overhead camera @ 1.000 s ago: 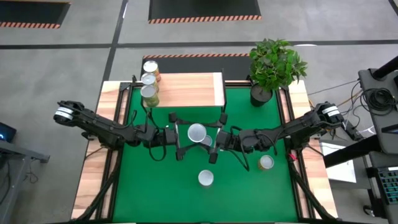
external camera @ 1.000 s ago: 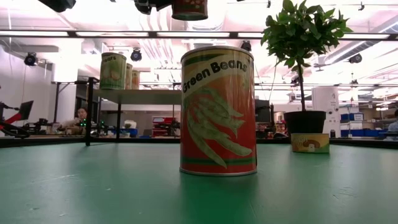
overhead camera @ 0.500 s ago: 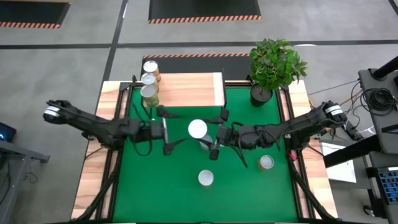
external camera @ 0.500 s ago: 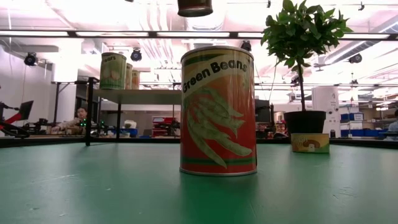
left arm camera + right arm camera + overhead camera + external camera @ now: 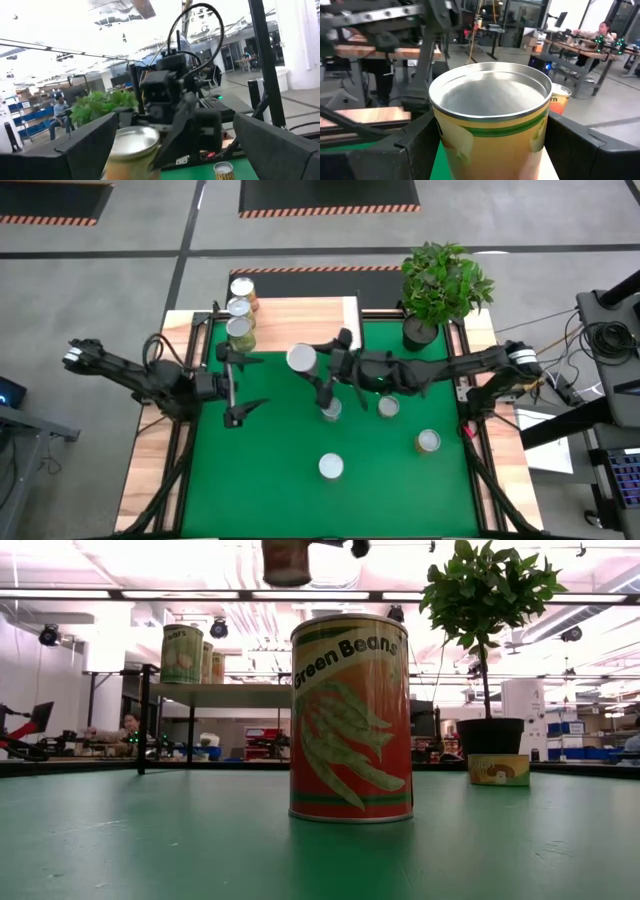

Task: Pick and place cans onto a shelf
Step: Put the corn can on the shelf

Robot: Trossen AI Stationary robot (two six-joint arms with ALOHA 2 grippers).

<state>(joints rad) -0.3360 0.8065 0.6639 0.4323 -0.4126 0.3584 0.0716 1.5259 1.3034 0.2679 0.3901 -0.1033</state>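
A: What's the biggest thing on the bench [image 5: 300, 480]?

B: The shelf [image 5: 300, 323], at the far edge, with three cans [image 5: 239, 310] lined along its left end. A potted plant [image 5: 440, 285] stands at the far right corner.

A: And the arms?

B: The right gripper [image 5: 312, 363] reaches across to just in front of the shelf, its jaws closed on a held can [image 5: 302, 359] lifted above the mat. The left gripper [image 5: 237, 385] hangs left of it, jaws spread wide, holding nothing.

A: Other cans?

B: Four loose cans [image 5: 331, 467] stand on the green mat: one toward the near edge, two mid-mat, one toward the right.
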